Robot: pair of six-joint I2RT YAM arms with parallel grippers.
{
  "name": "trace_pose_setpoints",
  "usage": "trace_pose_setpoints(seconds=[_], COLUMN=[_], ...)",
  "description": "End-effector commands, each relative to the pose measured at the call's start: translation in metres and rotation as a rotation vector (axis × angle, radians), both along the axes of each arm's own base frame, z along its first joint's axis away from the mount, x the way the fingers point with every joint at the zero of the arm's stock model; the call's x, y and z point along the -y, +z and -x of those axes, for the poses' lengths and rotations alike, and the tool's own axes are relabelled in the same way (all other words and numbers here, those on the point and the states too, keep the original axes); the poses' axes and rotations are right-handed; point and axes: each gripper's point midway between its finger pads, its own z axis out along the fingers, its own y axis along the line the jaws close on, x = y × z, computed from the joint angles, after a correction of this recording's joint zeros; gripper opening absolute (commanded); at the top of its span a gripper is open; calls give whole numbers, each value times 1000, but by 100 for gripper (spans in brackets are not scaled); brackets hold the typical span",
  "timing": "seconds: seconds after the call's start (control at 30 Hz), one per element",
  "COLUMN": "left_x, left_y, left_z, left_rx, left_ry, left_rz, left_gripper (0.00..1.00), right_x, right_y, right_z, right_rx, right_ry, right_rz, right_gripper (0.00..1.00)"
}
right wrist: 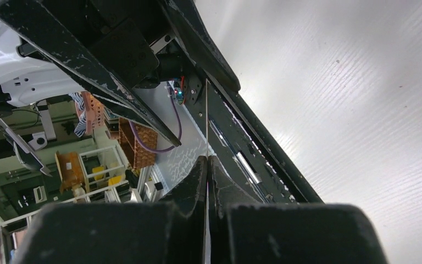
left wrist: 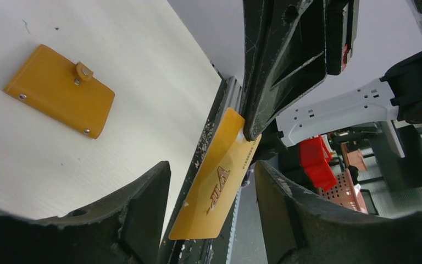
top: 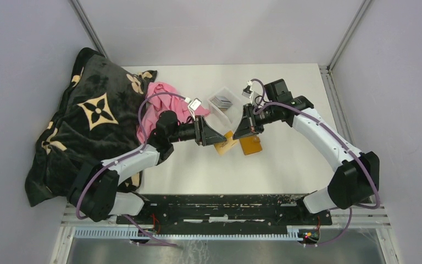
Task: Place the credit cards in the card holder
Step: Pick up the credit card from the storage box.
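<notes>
My right gripper [top: 240, 130] is shut on the top edge of a gold credit card [left wrist: 220, 181], which hangs above the table. In the right wrist view the card [right wrist: 206, 118] shows edge-on as a thin line between the closed fingertips [right wrist: 198, 176]. My left gripper [left wrist: 211, 206] is open, with a finger on each side of the card's lower half, not touching it. The card holder [left wrist: 60, 91], an orange snap-closed wallet, lies flat on the table [top: 251, 145] just below the grippers. More dark and grey cards [top: 222, 101] lie in a clear tray.
The clear plastic tray [top: 220, 113] stands just behind the grippers. A pink cloth [top: 159, 102] and a large black patterned blanket [top: 88, 126] cover the left side. The table's near edge and black rail [top: 220, 201] run along the front.
</notes>
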Motion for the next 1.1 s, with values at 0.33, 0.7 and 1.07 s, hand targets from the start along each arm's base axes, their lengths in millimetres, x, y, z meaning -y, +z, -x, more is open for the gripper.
trace_pose_setpoints(seconds=[0.33,0.7,1.07], left_x=[7,8,13], left_y=[4,-7,15], left_z=[14,-7,-69], left_rx=[-26,-99,-219], left_ry=[-120,-34,280], left_rz=[58,85,261], left_gripper=[5,3,3], right_x=[-8,7,25], right_y=[9,9,-10], right_z=[-22,-56,-82], right_rx=[1,111,213], right_ry=[20,-106,-345], right_rz=[-111,-84,-18], right_gripper=[1,34,42])
